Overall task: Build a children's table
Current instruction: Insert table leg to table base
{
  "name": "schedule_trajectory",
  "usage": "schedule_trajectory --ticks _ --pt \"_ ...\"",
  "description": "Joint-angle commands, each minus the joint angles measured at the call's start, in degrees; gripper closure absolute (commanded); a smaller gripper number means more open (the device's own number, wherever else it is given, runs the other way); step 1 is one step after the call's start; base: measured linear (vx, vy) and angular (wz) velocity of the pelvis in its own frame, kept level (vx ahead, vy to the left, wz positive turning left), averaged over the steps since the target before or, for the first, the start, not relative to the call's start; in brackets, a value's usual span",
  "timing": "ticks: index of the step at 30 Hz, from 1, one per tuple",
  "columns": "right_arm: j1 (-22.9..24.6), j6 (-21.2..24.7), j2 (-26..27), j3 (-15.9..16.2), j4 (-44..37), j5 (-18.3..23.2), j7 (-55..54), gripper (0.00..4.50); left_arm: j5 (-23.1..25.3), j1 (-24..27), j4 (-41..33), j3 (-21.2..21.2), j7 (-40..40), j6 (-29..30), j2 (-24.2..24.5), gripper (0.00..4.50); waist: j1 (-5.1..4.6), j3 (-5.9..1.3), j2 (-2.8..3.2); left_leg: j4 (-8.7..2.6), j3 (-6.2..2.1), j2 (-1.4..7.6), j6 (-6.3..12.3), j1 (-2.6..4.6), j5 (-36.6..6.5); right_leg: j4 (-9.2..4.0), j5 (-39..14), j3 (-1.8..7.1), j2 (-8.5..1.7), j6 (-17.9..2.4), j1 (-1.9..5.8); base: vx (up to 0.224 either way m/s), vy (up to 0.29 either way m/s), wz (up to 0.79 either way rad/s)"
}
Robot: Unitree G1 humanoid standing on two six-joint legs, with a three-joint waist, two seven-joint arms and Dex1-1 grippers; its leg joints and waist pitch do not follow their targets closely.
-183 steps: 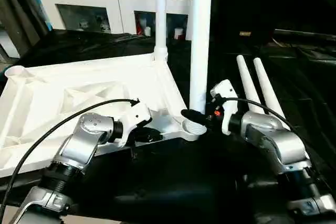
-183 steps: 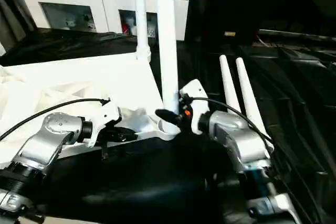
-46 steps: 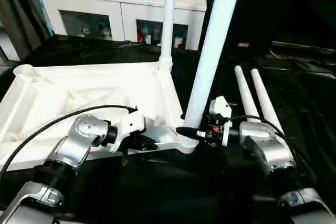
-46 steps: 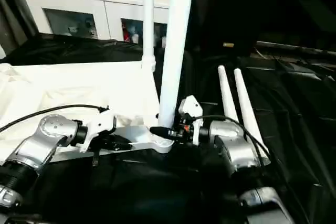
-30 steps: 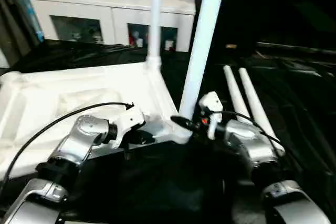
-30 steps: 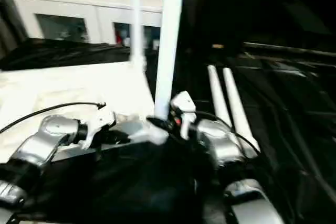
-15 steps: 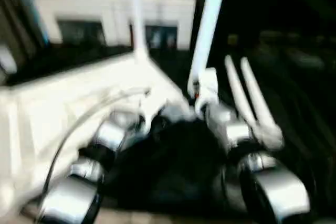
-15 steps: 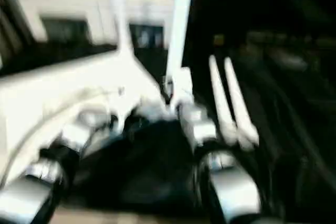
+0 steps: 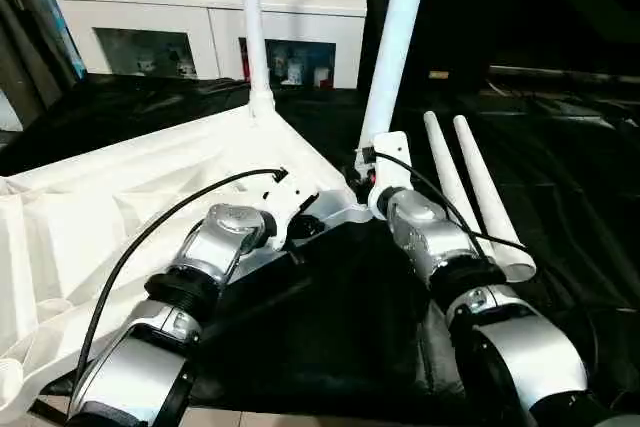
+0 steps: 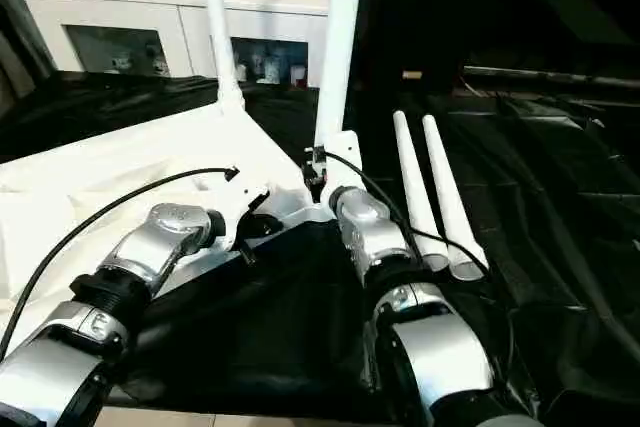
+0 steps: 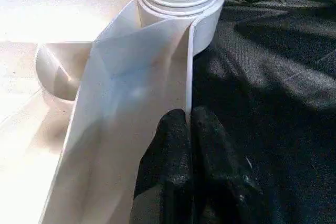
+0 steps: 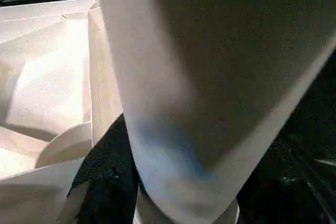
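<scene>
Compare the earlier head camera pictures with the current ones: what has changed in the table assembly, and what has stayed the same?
The near leg, which leaned to the right a second ago, still leans about as much in its corner socket, with the right gripper still at its base. The left gripper stays pinched on the tabletop rim. The far leg remains installed; two loose legs lie untouched.

The tabletop [image 9: 120,197] is showing smooth white plastic with a soft sheen, and the legs [image 9: 395,47] are looking like the same smooth white plastic. Beside the tabletop, a black cloth [image 9: 330,337] is lying wrinkled and matt. The forearms [image 9: 215,247] are gleaming as brushed silver metal. The left tool's fingers [image 11: 178,156] are appearing rough, matt black.
</scene>
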Motion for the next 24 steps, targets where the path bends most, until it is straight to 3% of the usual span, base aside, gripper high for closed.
schedule_trajectory --ticks 1,3,5,8,9,19,23,24 --pt "3.3 6.0 3.3 1.4 6.8 0.0 3.9 2.58 0.8 0.2 0.8 0.6 2.0 0.1 0.1 4.50 -0.16 -1.03 0.37 -5.03 -0.99 3.34 -0.46 -0.66 -17.2 -6.27 -19.6 3.61 -4.63 -7.6 0.77 0.000 0.000 0.00" --pt "3.1 6.0 3.3 1.2 6.7 0.1 4.5 2.58 0.7 0.3 0.6 0.6 1.9 0.1 0.2 4.50 -0.23 -1.06 0.49 -5.10 -0.97 3.41 -0.47 -0.67 -16.8 -6.27 -18.8 3.56 -4.54 -7.7 0.78 0.000 0.000 0.00" --pt "2.7 5.7 3.3 1.1 6.7 -0.2 4.8 1.88 0.7 0.3 0.6 0.6 1.7 0.0 0.4 4.50 -0.29 -1.06 0.53 -5.15 -0.96 3.40 -0.66 -0.79 -16.4 -6.18 -17.5 3.52 -4.47 -8.0 0.85 0.000 0.000 0.00" --pt "2.1 5.2 3.2 0.1 6.6 0.2 5.3 1.86 0.5 0.3 0.5 0.7 1.4 -0.1 0.6 4.50 -0.50 -1.08 0.53 -5.13 -0.89 3.42 -0.62 -0.86 -16.1 -6.03 -15.6 3.47 -4.47 -8.8 0.98 0.000 0.000 0.00" --pt "1.8 5.0 3.1 -0.1 6.6 0.2 5.5 1.56 0.5 0.4 0.5 0.7 1.4 -0.2 0.7 4.50 -0.52 -1.12 0.54 -5.12 -0.88 3.43 -0.57 -0.81 -15.9 -6.02 -15.4 3.45 -4.46 -8.9 0.97 0.000 0.000 0.00" --pt "0.6 1.5 2.7 -1.7 5.8 0.9 10.0 0.80 0.5 0.6 -0.1 0.5 0.1 -0.9 1.7 4.50 -0.75 -1.06 0.78 -4.99 -0.71 3.46 0.17 -0.95 -14.6 -5.99 -14.4 3.42 -4.56 -9.8 1.05 0.000 0.000 0.00" --pt "1.7 -0.2 1.3 0.1 2.5 0.3 16.8 0.43 0.4 1.4 -1.4 -0.1 -2.7 -3.2 3.1 4.50 -0.88 -1.35 0.73 -4.66 -0.67 3.46 1.38 -1.37 -11.3 -5.49 -9.5 3.34 -4.51 -10.5 1.43 0.000 0.000 0.00" --pt "3.0 -0.6 -0.7 2.4 -0.2 -1.1 21.3 0.43 0.0 2.2 -2.7 -0.4 -5.2 -4.8 4.3 4.50 -0.89 -1.37 0.79 -4.48 -0.64 3.48 2.11 -1.50 -9.6 -5.24 -6.2 3.15 -4.33 -11.0 1.62 0.000 0.000 0.00"
